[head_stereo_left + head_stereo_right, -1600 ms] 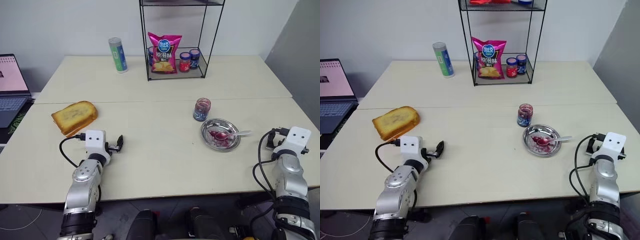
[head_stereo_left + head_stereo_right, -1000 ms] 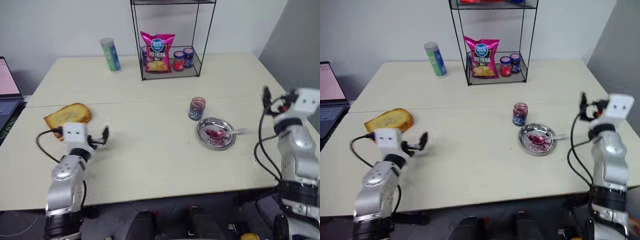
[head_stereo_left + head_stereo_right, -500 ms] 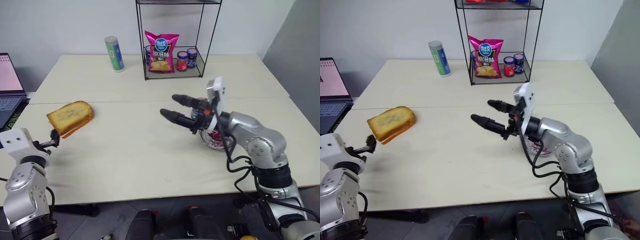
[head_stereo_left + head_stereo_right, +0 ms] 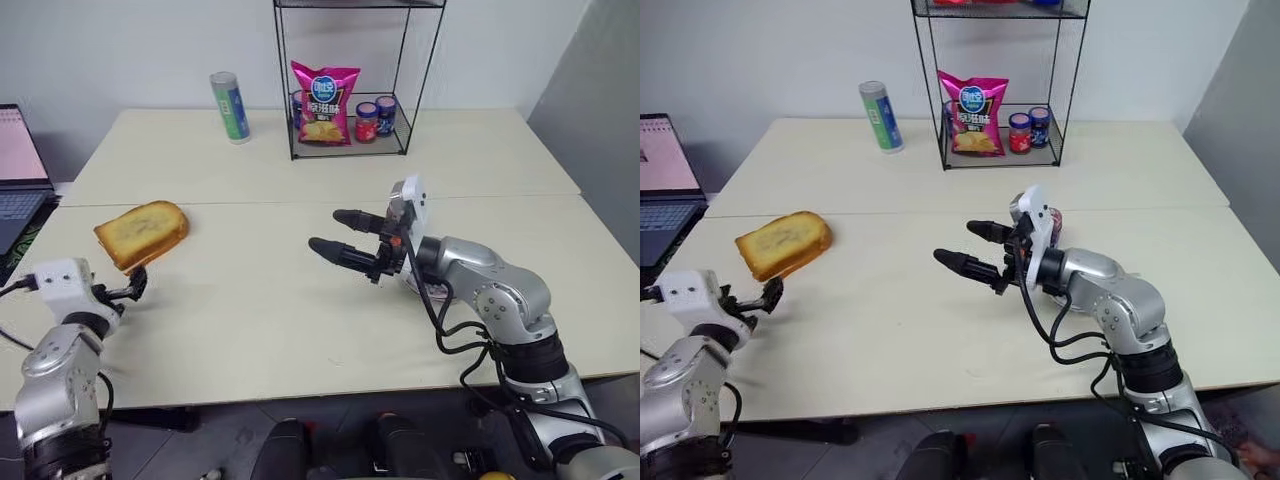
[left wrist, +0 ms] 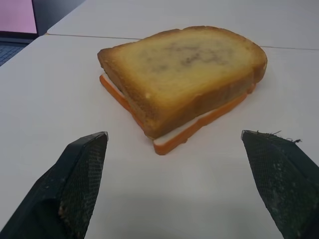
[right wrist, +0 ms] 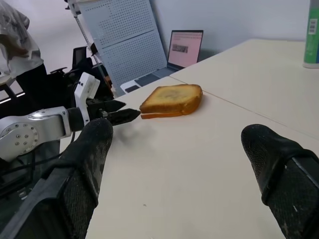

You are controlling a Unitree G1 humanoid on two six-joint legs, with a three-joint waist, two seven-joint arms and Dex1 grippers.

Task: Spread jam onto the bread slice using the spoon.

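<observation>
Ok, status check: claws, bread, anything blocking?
Both claws open, empty: left claw beside the bread slice, right claw mid-table, pointing left. Table bare between them.

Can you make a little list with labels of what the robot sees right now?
bread slice: lying on the table, near its left edge
left gripper: open, empty, just short of the bread slice
right gripper: open, empty, above mid-table, aimed toward the bread slice
rack: far side, holding a chip bag
laptop: far left

Bread slice (image 4: 141,231) on table (image 4: 260,310) left, wire rack (image 4: 350,80) behind centre.
</observation>
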